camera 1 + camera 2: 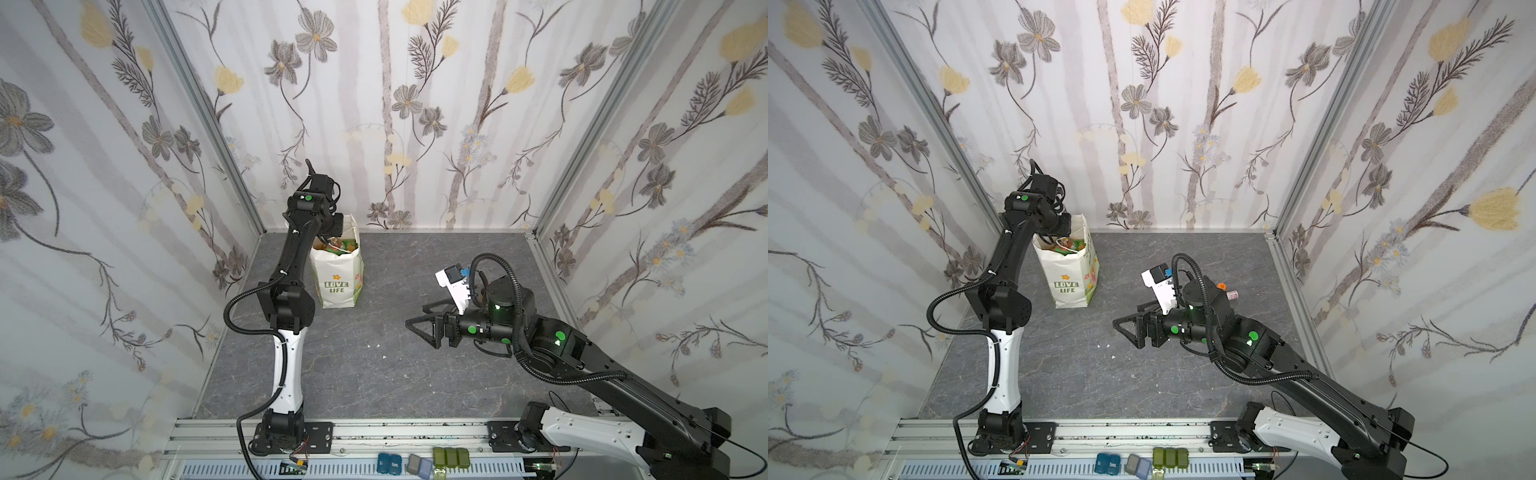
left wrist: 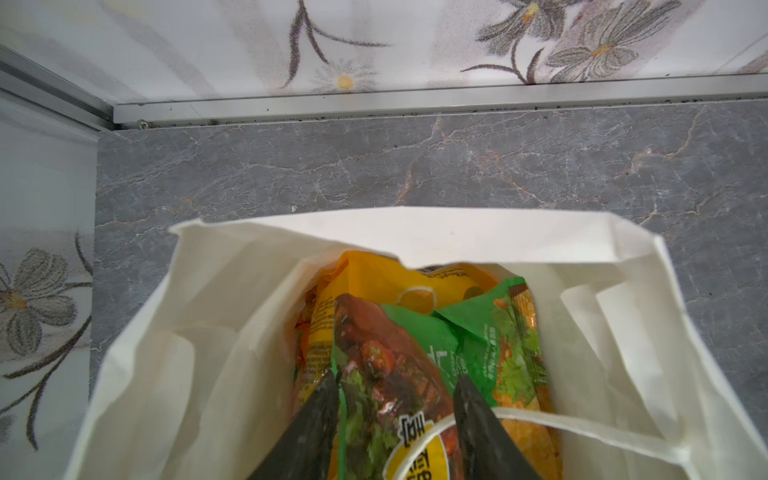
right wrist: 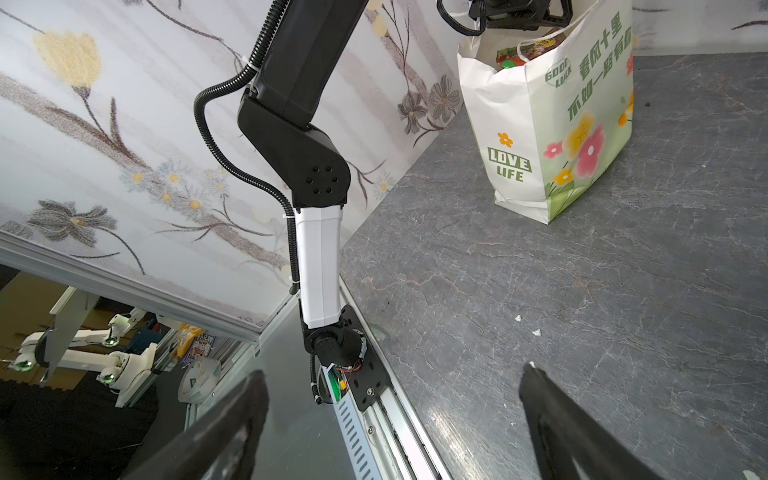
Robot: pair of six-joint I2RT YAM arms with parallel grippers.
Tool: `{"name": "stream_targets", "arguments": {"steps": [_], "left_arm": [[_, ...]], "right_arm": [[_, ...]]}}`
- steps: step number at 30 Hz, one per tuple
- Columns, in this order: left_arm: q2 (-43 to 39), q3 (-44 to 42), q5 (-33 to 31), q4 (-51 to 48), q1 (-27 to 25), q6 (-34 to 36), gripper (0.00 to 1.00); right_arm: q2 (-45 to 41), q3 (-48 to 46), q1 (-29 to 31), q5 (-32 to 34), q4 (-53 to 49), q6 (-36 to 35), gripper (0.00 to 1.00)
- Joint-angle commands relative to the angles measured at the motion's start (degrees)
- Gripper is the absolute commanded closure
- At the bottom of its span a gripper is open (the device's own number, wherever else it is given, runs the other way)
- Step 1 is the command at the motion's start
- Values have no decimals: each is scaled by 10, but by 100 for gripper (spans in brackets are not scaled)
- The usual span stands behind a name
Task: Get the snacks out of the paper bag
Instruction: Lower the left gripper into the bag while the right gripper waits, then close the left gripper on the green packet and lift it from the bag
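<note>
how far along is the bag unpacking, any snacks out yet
Done: maybe some; small orange and pink items, possibly snacks, show on the table behind the right arm. In hand: the left gripper is inside the paper bag, fingers either side of the green packet; a firm grip isn't clear. Left: the snacks still in the bag, including the yellow packet. The right gripper hangs open, empty.

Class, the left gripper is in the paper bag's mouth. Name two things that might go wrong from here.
1. The white cord handle crosses the bag mouth right by the left gripper, whose fingers straddle the green packet; lifting may snag it.
2. The paper bag stands unsupported, with the open right gripper well away; pulling upward may tip or drag it.
</note>
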Motion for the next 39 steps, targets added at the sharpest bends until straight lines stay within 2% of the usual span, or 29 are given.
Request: {"name": "stream_targets", "arguments": {"steps": [1,8,17,20,22,26,36,39], "left_arm": [[-9,-15,-40,46,0,14,53],[5,-24,-47,31,0,-15,48],[20,-51,-13,-12,-4,-13,27],[30,-54,-21,-18,-4,-12,27],[35,-57,-30,-18,-3,-15,30],[38,-78,-27,-9,0,-22,42],[-1,-81,-8,-1,0,-36,90],[-16,-81,-3,1,1,-34,100]], "right_arm": [[1,1,1,9,23,7,6],[-1,-8,1,15,29,9,6],[8,-3,7,6,36,10,5],[5,-1,11,13,33,9,5],[3,-1,12,15,33,8,5],[1,2,14,18,31,8,5],[-3,5,16,29,32,11,5],[-8,4,15,36,33,12,5]]}}
